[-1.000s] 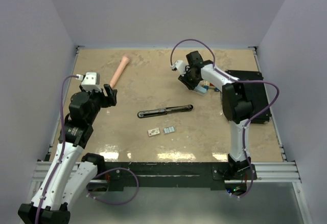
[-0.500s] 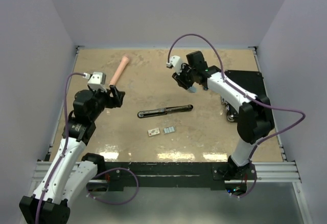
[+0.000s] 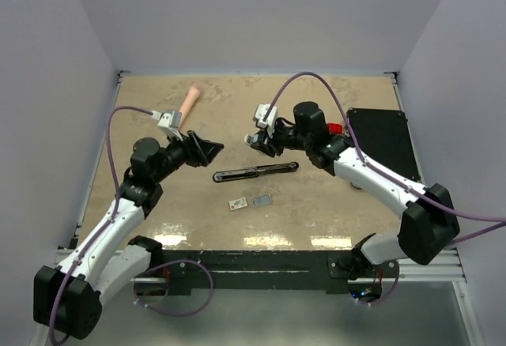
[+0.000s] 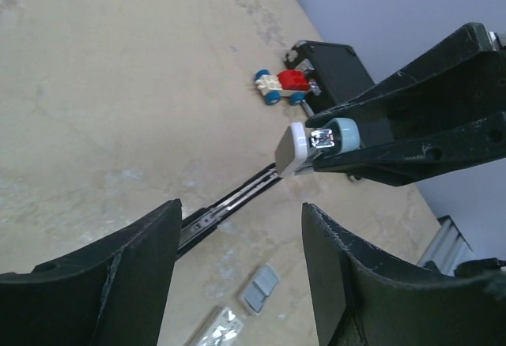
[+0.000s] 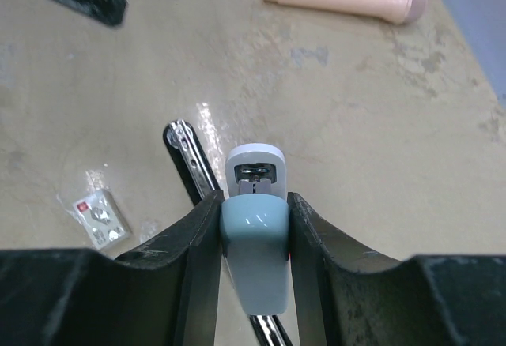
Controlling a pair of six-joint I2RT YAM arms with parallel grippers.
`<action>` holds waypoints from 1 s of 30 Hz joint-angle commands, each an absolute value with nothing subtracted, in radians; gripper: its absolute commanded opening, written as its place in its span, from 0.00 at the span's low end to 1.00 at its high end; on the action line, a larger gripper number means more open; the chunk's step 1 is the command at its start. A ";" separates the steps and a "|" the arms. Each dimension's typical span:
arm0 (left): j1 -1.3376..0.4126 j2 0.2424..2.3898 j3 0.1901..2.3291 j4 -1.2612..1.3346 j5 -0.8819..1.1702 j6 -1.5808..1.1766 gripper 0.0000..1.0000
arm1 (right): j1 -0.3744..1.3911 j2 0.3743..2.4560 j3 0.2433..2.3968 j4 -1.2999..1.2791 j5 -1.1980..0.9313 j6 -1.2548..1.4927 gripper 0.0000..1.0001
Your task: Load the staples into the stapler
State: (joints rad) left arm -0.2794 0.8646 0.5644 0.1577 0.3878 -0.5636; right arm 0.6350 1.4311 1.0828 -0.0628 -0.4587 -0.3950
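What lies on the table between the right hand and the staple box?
In the top view, a long black bar lies between the right hand, which grips a pale blue stapler, and the staple box.

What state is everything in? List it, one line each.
left gripper: open, empty
right gripper: shut on the small blue stapler
small blue stapler: gripped, off the table
black stapler: flat on table, rail exposed
staple box: lying on table
grey-blue block: beside the box, not touching

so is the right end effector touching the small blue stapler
Touching. The right wrist view shows the right end effector clamped flush against both sides of the small blue stapler, no gap.
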 commanded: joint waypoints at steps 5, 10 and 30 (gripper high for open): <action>-0.440 0.956 0.613 0.382 0.353 -0.646 0.64 | 0.653 1.350 1.008 0.124 -0.594 -0.339 0.00; -0.511 1.011 0.657 0.359 0.261 -0.609 0.61 | 0.664 1.330 0.976 0.158 -0.597 -0.330 0.00; -0.650 1.060 0.687 0.287 0.021 -0.503 0.34 | 0.675 1.305 0.939 0.230 -0.598 -0.310 0.00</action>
